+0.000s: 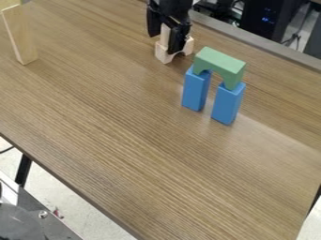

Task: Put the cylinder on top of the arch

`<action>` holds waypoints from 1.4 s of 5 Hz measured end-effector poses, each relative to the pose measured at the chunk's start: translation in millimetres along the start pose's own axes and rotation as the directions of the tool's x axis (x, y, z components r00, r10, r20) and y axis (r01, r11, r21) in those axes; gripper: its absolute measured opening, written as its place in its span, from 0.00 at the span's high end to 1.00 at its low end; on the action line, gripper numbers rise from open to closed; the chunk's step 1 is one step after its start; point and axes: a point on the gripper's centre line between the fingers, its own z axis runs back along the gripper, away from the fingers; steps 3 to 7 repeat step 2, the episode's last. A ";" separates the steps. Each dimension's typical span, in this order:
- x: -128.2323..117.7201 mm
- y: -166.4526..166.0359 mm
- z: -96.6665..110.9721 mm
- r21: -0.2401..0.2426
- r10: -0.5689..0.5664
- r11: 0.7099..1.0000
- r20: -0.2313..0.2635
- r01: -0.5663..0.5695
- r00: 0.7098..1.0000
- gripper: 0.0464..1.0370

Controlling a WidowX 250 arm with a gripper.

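- Green arch point(219, 64) is seen toward one o'clock; bumps are best avoided.
- Pale cylinder point(165, 35) is seated upright on wooden arch point(162, 53), twelve o'clock; should be kept centred.
- Gripper point(165, 43) is placed at cylinder; whether jaws are clamped cannot be told.

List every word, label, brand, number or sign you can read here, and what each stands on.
None can be read.
Green arch: no print visible.
Pale wooden arch: no print visible.
Black equipment beyond the table: small blue lights, too blurred to make out any marking.
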 end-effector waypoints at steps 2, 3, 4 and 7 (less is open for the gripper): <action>-0.8 23.5 51.9 -0.096 0.135 0.988 0.138 -0.122 0.981 0.04; -0.8 23.5 51.9 -0.096 0.135 0.988 0.138 -0.122 0.981 0.04; -0.8 23.5 51.9 -0.096 0.135 0.988 0.138 -0.122 0.981 0.04; -0.8 23.5 51.9 -0.096 0.135 0.988 0.138 -0.122 0.981 0.04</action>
